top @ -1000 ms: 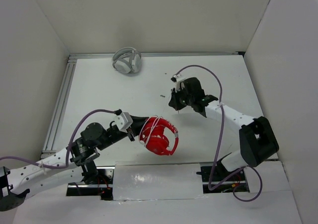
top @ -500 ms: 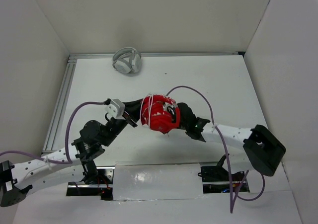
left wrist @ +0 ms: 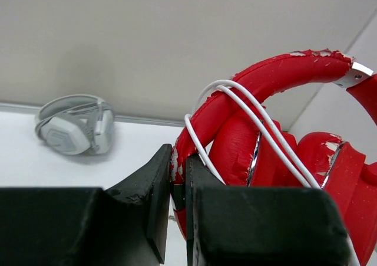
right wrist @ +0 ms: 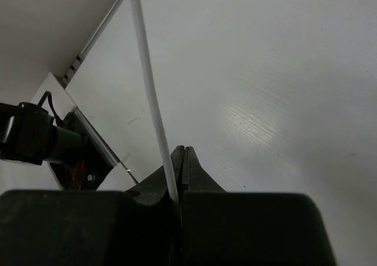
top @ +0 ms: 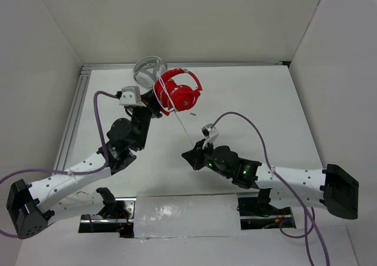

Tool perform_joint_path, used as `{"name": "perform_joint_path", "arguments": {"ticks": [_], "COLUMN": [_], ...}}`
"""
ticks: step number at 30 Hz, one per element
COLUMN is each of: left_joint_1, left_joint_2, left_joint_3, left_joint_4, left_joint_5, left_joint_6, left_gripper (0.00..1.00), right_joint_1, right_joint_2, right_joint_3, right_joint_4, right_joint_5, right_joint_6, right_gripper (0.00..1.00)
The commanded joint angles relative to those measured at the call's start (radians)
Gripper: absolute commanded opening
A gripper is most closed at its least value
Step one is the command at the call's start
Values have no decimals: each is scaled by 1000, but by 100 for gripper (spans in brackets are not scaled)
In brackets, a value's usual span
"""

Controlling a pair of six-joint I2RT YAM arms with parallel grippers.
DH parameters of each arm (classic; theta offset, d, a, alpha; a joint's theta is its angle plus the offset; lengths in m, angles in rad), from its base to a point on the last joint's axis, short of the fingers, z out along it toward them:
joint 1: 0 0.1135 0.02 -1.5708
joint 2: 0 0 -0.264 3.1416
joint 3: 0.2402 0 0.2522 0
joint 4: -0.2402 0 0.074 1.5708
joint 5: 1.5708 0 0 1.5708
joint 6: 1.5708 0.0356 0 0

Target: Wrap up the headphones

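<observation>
Within the last second the left pincer [top: 158, 105] has carried the red headphones [top: 177, 91] from near the desk's near edge, through the middle, up towards the far-left corner. The right pincer [top: 192, 155], which met them in the middle half a second ago, has drawn back towards the near edge. The white cable [top: 184, 127] now runs as a straight, taut line between the two. This suggests a length has been pulled out for the next turn. The left wrist view shows a few strands already lying over the headband, so the wrapping looks begun but unfinished.

The left pincer is clamped narrowly on the headband, holding the headphones up off the desk [top: 259, 101]. The right pincer is pinched closed on the cable.

From above, the red headphones overlap the white-grey headphones [top: 145, 70] by the far edge. The left wrist view shows that pair lying apart, further back. The ear cups are cut off at that view's right edge. The plug and any cable left beyond the right pincer are out of sight.
</observation>
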Motion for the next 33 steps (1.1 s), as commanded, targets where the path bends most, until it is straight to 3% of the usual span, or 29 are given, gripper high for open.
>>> {"name": "perform_joint_path", "arguments": {"ticks": [1,5,9,20,27,33], "left_joint_1": [64,117,137,144,102,50], "left_joint_2": [4,36,56,207,332,344], "left_joint_3": [39,7,-18,-73,-98,-185], "left_joint_4": [64,117,92,38,-14,51], "left_joint_5": [-37,8,47,47,55,128], "left_joint_6": [-90,-44,-49,-47,-50,5], "left_gripper": [0,0,0,0,0,0], "right_joint_1": [65,133,197,277,216,61], "right_joint_2": [-101,-163,-160,87,167,187], "right_joint_3": [10,77,160,534,653,676], "right_joint_4": [-144,-392,-521,-827,-781,-811], "right_joint_5": [258,403,497,650,583,312], "right_joint_6": [43,57,14,-162,-396,-648], "right_gripper": [0,0,0,0,0,0]}}
